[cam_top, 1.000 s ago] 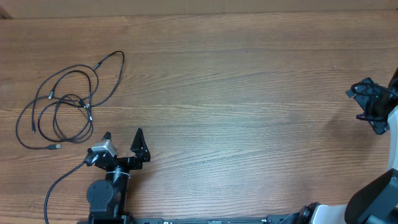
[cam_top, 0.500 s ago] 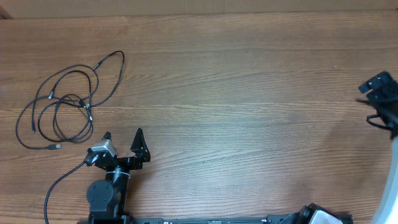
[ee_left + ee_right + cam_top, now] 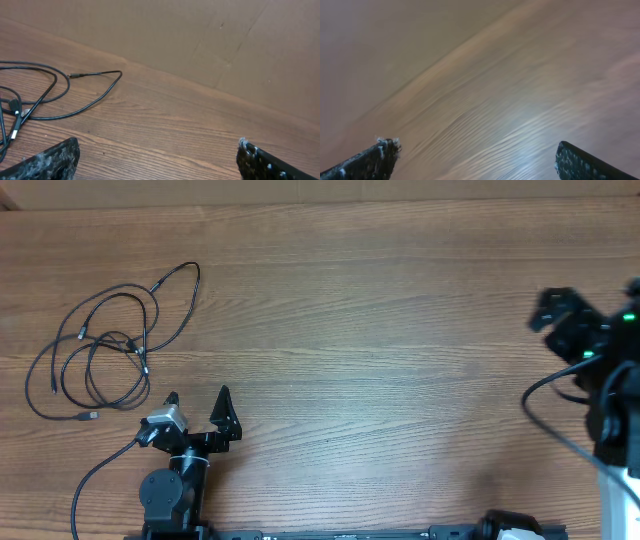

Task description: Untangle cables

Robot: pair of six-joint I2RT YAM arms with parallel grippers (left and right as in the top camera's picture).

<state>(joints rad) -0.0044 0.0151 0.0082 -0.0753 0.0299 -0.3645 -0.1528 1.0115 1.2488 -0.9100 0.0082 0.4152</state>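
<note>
The cables are thin black cords lying in a tangled pile of loops at the far left of the wooden table, with small plugs at their ends. Part of them also shows in the left wrist view at the left. My left gripper is open and empty, resting near the front edge just right of and below the pile. My right gripper is at the far right of the table, far from the cables. In the right wrist view its fingers are spread wide over bare blurred wood.
A thicker black arm cable curves along the front left beside the left arm base. A cardboard wall stands behind the table's far edge. The right arm's body fills the right edge.
My right arm has swung: the gripper went right toward the table's edge, then back left and well up. The left arm and the cables have not moved.
</note>
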